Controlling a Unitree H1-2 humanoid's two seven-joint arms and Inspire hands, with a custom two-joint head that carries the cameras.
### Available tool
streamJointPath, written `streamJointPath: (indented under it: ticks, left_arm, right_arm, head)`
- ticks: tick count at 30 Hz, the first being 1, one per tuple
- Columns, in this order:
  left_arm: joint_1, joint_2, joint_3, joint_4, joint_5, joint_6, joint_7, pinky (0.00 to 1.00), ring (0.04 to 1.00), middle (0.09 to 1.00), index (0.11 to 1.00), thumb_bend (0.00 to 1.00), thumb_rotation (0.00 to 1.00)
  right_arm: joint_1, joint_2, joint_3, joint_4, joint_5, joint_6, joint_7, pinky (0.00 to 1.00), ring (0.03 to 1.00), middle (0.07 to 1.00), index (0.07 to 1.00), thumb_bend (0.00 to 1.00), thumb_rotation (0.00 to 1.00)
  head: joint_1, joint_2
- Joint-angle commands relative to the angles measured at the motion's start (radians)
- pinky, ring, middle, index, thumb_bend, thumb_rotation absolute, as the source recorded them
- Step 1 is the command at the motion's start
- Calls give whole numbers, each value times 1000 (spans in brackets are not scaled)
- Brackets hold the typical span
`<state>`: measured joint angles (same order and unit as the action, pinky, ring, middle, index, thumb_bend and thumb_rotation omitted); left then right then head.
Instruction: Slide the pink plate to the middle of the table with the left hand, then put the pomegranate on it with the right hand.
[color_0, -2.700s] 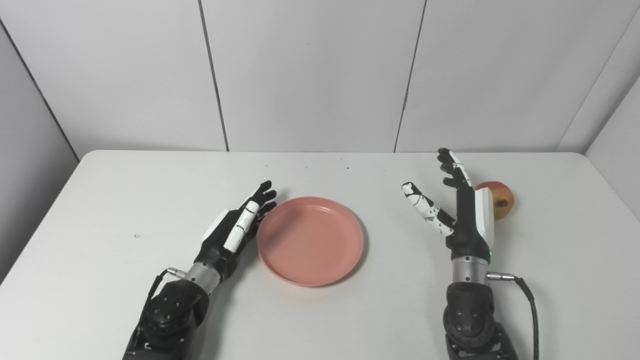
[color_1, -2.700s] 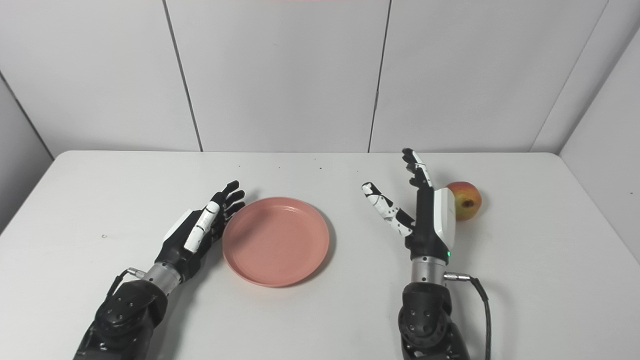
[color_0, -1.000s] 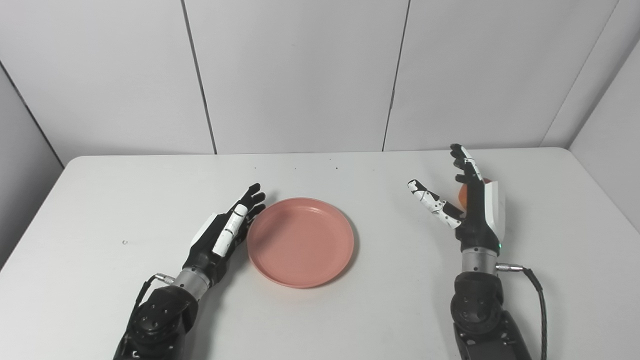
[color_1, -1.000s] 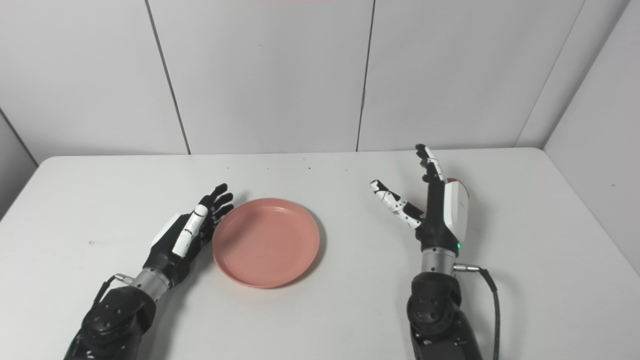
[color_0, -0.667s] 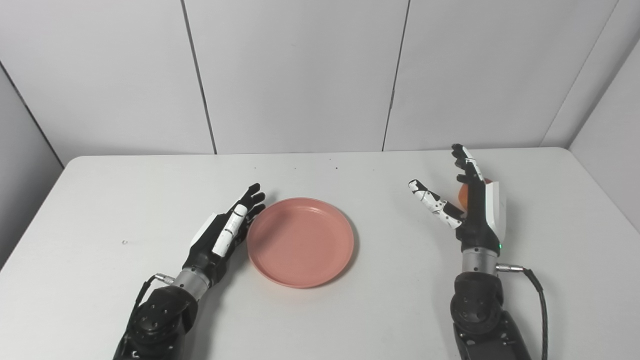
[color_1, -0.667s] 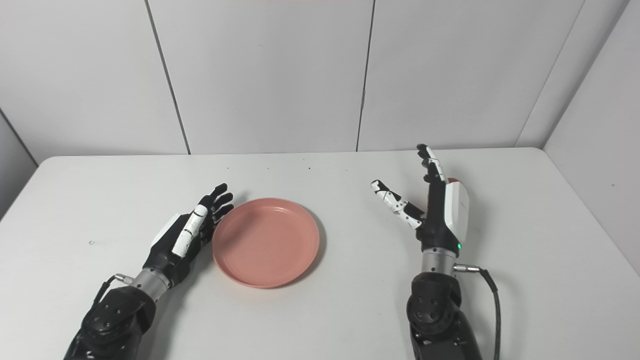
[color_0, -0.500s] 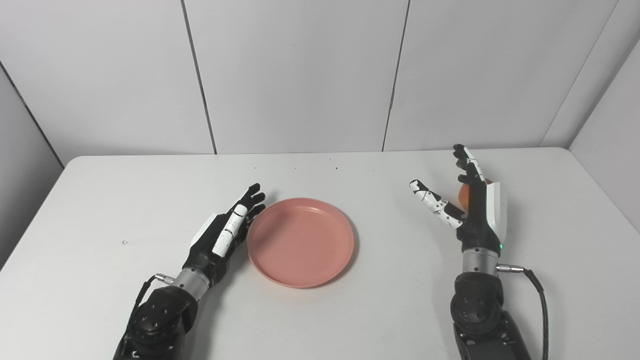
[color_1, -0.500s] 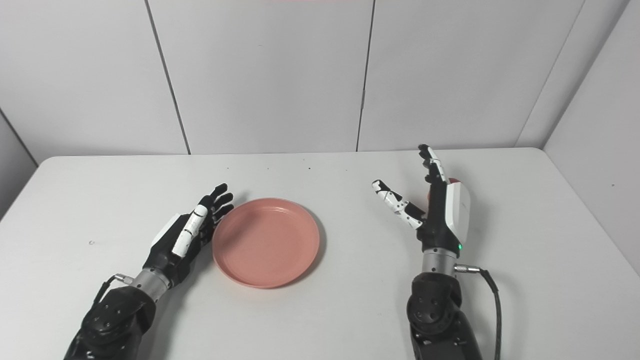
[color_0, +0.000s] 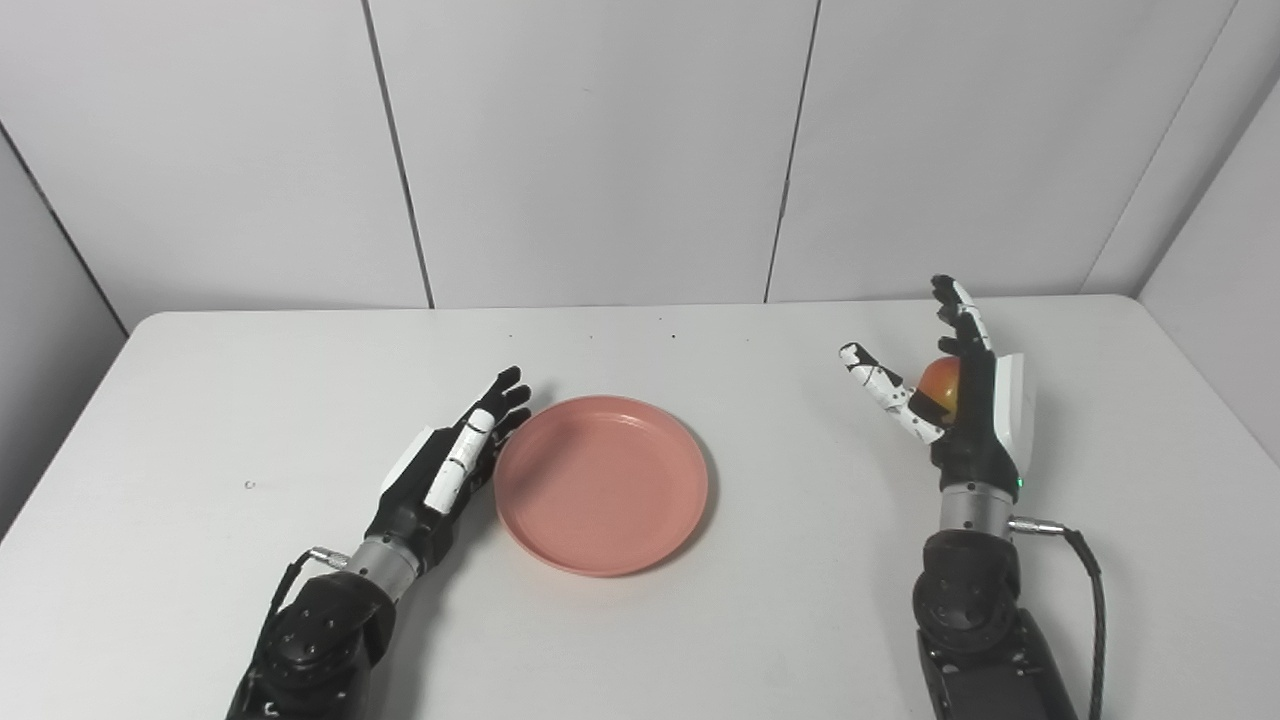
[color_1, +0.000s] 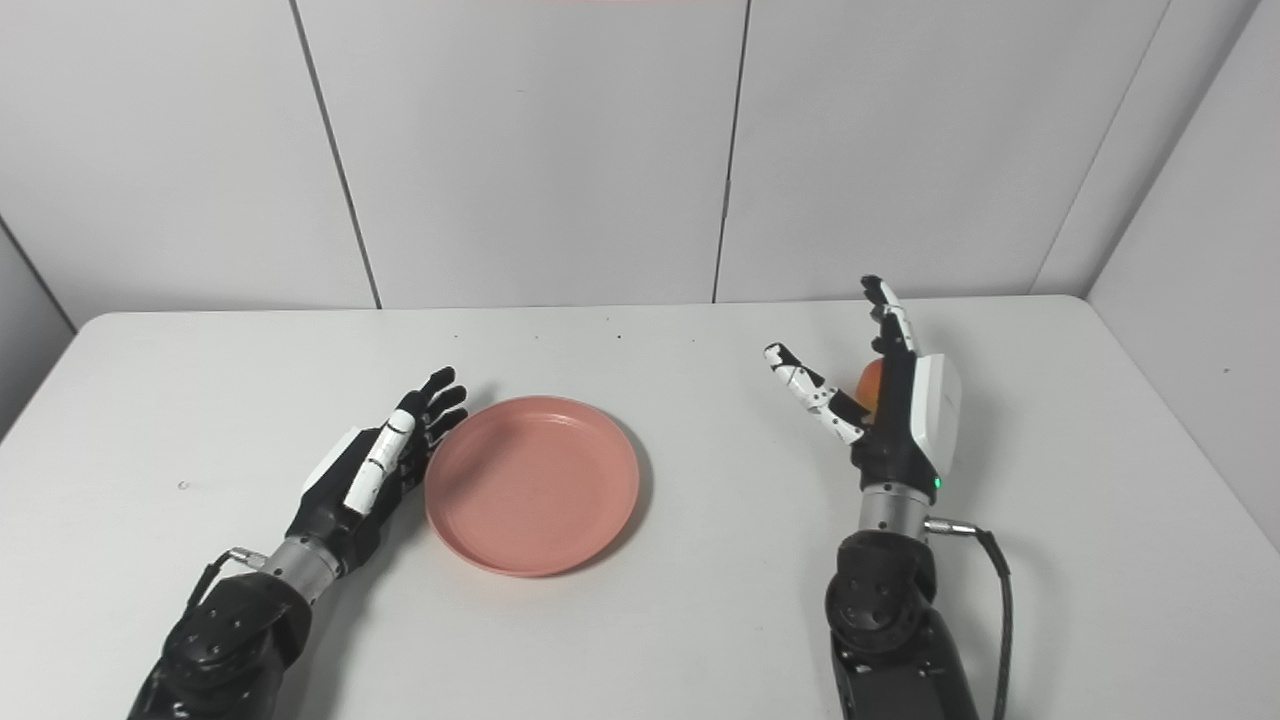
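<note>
A pink plate (color_0: 601, 484) lies flat near the middle of the white table (color_0: 200, 400). My left hand (color_0: 448, 463) rests open on the table with its fingers against the plate's left rim. My right hand (color_0: 962, 400) stands upright and open at the right, thumb spread to the left. The orange-red pomegranate (color_0: 940, 384) sits right behind its palm, between thumb and fingers, mostly hidden by the hand. The fingers do not close on it; in the right eye view only a sliver of the pomegranate (color_1: 870, 383) shows.
The table's right edge (color_0: 1210, 400) lies well to the right of my right arm, and grey wall panels (color_0: 600, 150) stand behind the far edge. A black cable (color_0: 1095, 590) loops off my right wrist.
My right hand has moved right and a little away, so the pomegranate now sits between its thumb and fingers. The plate and my left hand have stayed put since 1.0 s ago.
</note>
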<state>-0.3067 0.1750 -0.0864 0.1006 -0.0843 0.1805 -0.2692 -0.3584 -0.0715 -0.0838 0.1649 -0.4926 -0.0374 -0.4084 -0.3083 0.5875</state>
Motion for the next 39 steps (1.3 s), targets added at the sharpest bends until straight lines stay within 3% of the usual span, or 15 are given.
streamJointPath:
  ticks: [1, 19, 39]
  left_arm:
    - [-18, 10, 3, -6, 2, -14, -7, 933, 963, 981, 986, 516, 1000]
    - [-17, 11, 4, -9, -1, -15, -9, 933, 965, 983, 989, 522, 1000]
    - [-15, 9, 10, -18, -4, 0, -5, 936, 963, 976, 983, 529, 1000]
  right_arm:
    - [-39, -22, -14, -33, -10, 27, -23, 779, 850, 866, 847, 653, 535]
    - [-58, -91, -44, -37, -41, 135, -16, 766, 866, 892, 870, 677, 531]
    - [-112, -157, -42, 89, -28, 240, -5, 751, 864, 896, 888, 729, 475]
  head:
    - [2, 1]
    - [3, 3]
    - [1, 13]
